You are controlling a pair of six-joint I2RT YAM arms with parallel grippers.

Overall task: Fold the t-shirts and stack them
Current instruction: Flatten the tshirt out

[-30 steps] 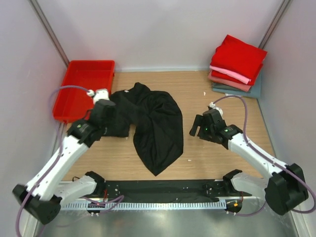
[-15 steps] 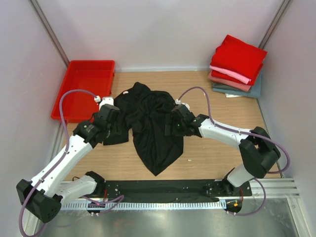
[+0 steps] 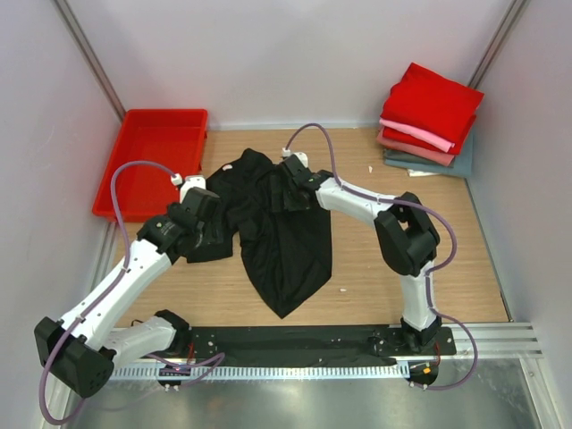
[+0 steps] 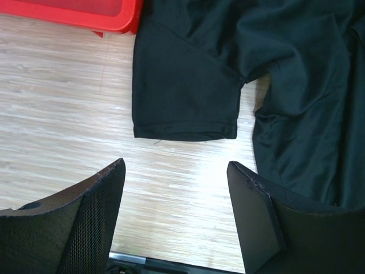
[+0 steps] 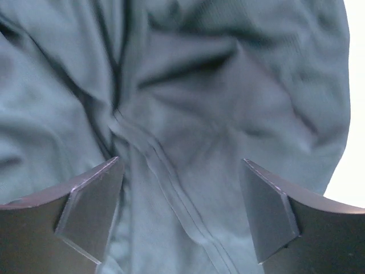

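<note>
The black t-shirt (image 3: 281,234) is seen in the middle of the top view. It is laid in a crumpled heap on the wooden table (image 3: 393,268). One short sleeve (image 4: 185,97) is spread flat, and it is shown in the upper middle of the left wrist view.

The left gripper (image 4: 175,166) is opened wide. Nothing is held in it. Only bare wood is seen between its two fingers, just below the hem of the sleeve. In the top view it is found at the left edge of the shirt.

The right gripper (image 5: 181,162) is opened wide too. It is held over the wrinkled black cloth, and a seam is seen between its fingers. No cloth is pinched by it. In the top view it is placed over the upper part of the shirt.

The folded t-shirts (image 3: 429,121) are piled in the upper right corner of the top view. Bright red is on top, then pink and dusty-rose, with grey-teal at the bottom.

A red tray (image 3: 152,161) is set in the upper left, close to the black shirt.
</note>
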